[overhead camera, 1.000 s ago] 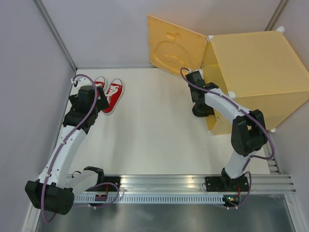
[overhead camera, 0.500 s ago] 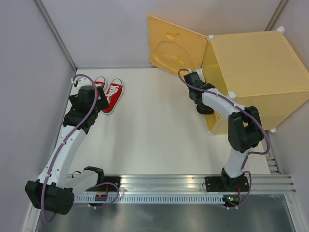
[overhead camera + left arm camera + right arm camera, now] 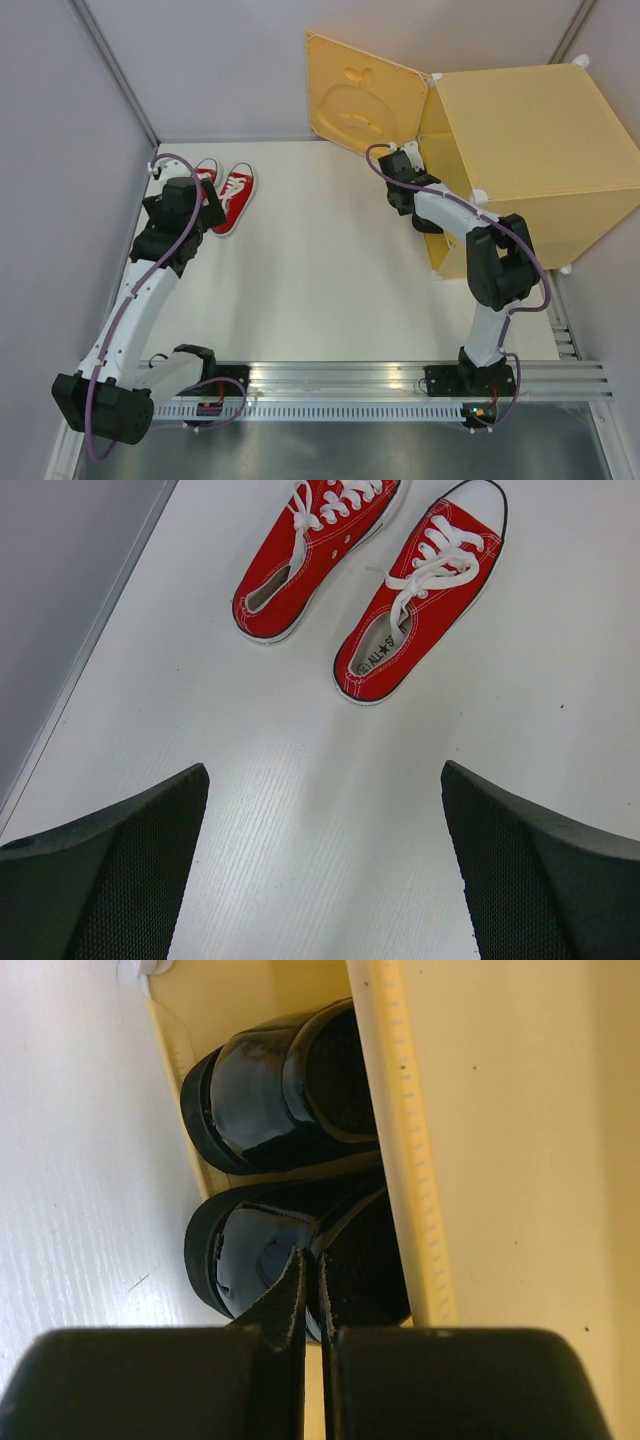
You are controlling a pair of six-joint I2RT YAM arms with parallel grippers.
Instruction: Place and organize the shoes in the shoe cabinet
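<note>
Over red sneakers (image 3: 420, 600) left claw (image 3: 322, 770) gapes; right claw (image 3: 311, 1265) closed beside black shoes (image 3: 250, 1110).

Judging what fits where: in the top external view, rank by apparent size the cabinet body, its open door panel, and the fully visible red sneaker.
1. Cabinet body, clearly largest.
2. Door panel, smaller, though seen at an angle, so foreshortened.
3. Red sneaker, by far smallest.
</note>
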